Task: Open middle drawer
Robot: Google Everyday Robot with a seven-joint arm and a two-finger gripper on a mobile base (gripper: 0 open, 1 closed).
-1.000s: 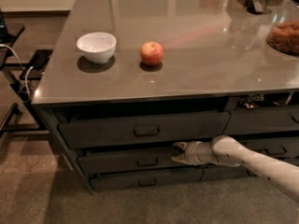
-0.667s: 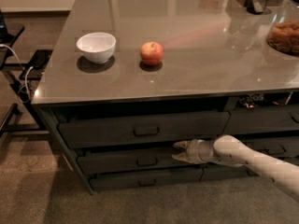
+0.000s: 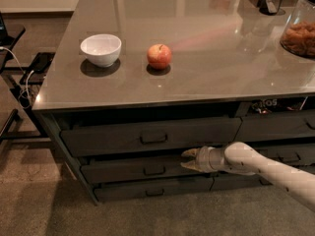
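Note:
The middle drawer [image 3: 118, 172] is a wide dark grey front in the left stack under the counter. It has a small black loop handle [image 3: 154, 170] at its centre. My gripper [image 3: 185, 160] reaches in from the right on a white arm. It sits at the drawer's upper edge, just right of the handle and not on it. Its two pale fingers [image 3: 189, 153] stand apart with nothing between them. The drawer front lies about level with the fronts above and below it.
A taller drawer [image 3: 152, 137] is above and a low one [image 3: 152, 191] below. Narrower drawers [image 3: 280, 127] are at the right. On the counter [image 3: 206, 77] are a white bowl [image 3: 101, 49], an apple [image 3: 159, 56] and a jar [image 3: 300, 28]. A black stand with cables [image 3: 22, 75] is at the left.

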